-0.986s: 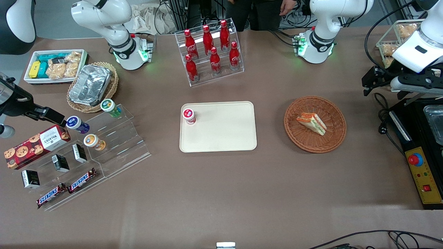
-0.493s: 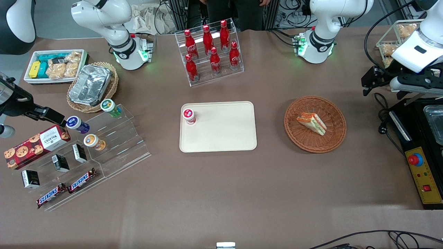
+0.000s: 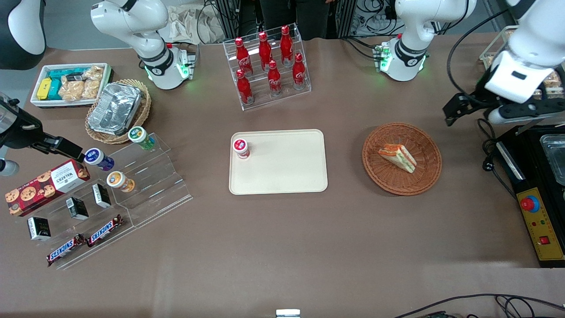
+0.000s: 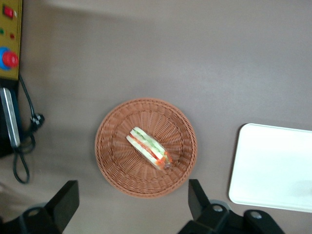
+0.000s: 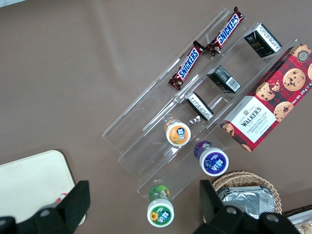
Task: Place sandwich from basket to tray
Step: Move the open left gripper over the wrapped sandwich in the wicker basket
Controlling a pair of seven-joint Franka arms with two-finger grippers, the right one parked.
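The sandwich [image 3: 397, 157], a white bread wedge with orange and green layers, lies in the round reddish-brown wicker basket [image 3: 384, 176]. The cream tray [image 3: 282, 170] lies flat beside the basket, toward the parked arm's end. My left gripper [image 3: 458, 108] hangs open and empty above the table, beside the basket and a little farther from the front camera, toward the working arm's end. In the left wrist view the sandwich [image 4: 148, 148], the basket [image 4: 119, 163] and a corner of the tray [image 4: 273, 170] show, with the open gripper [image 4: 132, 204] clear of the basket's rim.
A small red-capped jar [image 3: 241, 148] stands on a tray corner. A rack of red cola bottles [image 3: 269, 66] stands farther back. A yellow control box [image 3: 540, 221] and black unit [image 3: 525, 154] lie at the working arm's end. A stepped acrylic stand with snacks [image 3: 132, 185] lies at the parked arm's end.
My left gripper has swung from the working arm's end of the table toward the basket. The sandwich, basket and tray have not moved.
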